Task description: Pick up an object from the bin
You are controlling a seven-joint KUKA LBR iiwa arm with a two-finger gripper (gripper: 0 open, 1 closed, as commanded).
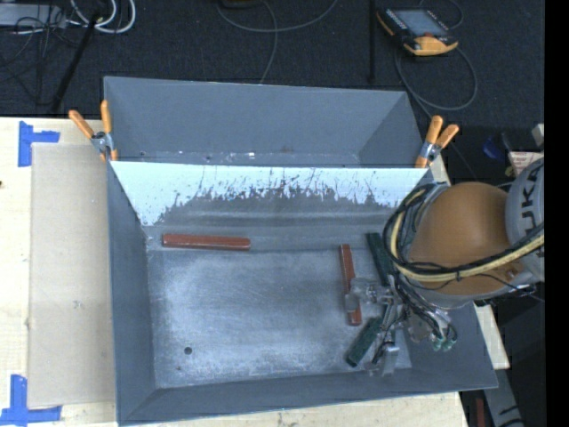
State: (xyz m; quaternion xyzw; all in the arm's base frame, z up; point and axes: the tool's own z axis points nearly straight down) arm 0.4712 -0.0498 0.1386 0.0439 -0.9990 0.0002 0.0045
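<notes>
Dark green bar (360, 349) at the arm (462, 229) tip, beside red-brown stick (348, 283)

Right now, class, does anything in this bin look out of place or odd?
Nothing looks damaged or spilled. A long red-brown stick lies alone by the far wall, apart from the second red-brown stick and dark green stick beside the gripper.

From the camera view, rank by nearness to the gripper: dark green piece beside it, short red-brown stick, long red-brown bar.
1. dark green piece, at the gripper, front right.
2. short red-brown stick, right of centre.
3. long red-brown bar, back left.
</notes>
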